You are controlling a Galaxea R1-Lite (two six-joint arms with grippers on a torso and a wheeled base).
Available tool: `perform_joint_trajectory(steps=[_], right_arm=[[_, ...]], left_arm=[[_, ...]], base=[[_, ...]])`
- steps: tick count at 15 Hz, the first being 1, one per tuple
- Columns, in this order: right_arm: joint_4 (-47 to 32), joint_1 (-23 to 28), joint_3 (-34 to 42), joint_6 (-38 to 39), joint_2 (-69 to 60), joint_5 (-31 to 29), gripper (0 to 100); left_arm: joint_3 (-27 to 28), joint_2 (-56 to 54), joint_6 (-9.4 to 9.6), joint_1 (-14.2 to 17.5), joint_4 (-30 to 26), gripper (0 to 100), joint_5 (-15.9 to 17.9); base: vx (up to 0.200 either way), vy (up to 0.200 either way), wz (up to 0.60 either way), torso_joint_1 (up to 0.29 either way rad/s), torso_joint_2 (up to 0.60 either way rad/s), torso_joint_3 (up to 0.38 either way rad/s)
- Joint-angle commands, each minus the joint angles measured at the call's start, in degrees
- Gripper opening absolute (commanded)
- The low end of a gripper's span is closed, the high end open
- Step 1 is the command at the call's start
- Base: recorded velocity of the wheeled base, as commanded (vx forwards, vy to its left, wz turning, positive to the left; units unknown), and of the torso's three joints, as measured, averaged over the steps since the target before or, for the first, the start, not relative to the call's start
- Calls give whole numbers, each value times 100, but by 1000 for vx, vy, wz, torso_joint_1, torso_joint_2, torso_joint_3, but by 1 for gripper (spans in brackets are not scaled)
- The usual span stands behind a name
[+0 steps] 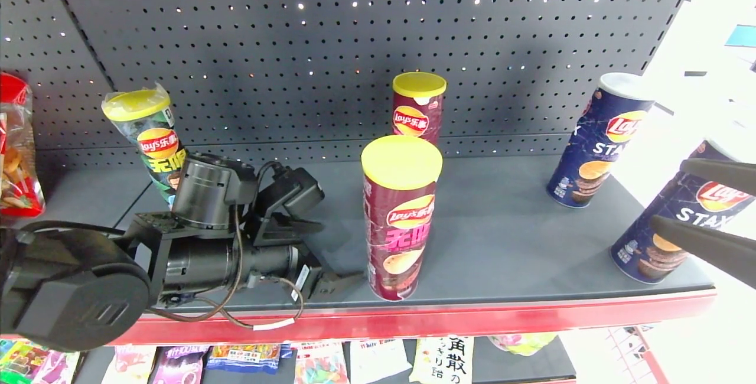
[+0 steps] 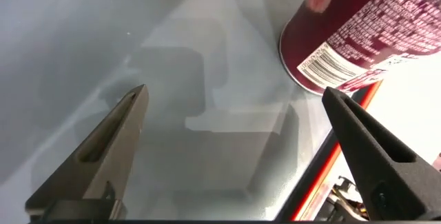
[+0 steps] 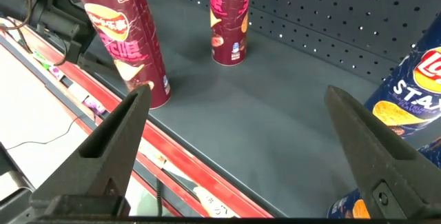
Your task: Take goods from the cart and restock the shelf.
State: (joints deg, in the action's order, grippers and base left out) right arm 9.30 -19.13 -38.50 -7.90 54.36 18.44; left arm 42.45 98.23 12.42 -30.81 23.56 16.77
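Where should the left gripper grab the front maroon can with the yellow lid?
Take the front maroon can around its mid-body, fingers either side of the round wall, coming level from the side where the left gripper sits open. It stands upright near the red edge of the shelf, so a push might tip it.

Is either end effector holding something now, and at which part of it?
Nothing is held. The left end effector is open beside the front maroon chip can; the right end effector is open too, with nothing between its fingers.
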Motion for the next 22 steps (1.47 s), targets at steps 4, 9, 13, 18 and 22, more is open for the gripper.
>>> perform_joint_trajectory(steps=[4,9,13,18,22], right_arm=[[1,-3,-9,-1,13,1,100],[1,-3,-9,60,22,1,100],[1,-3,-9,60,49,1,100],[1,-3,-9,60,57,1,100],[1,-3,-9,60,57,1,100]], left_arm=[[273,232,6,-13,-1,100,-8],[457,381,6,-22,8,100,-8],[536,451,6,-22,-1,100,-8],[695,548,6,-48,-1,100,-8],[695,583,-3,-92,-1,100,-8]], base=[[0,0,0,0,0,0],[0,0,0,0,0,0],[0,0,0,0,0,0],[0,0,0,0,0,0],[0,0,0,0,0,0]])
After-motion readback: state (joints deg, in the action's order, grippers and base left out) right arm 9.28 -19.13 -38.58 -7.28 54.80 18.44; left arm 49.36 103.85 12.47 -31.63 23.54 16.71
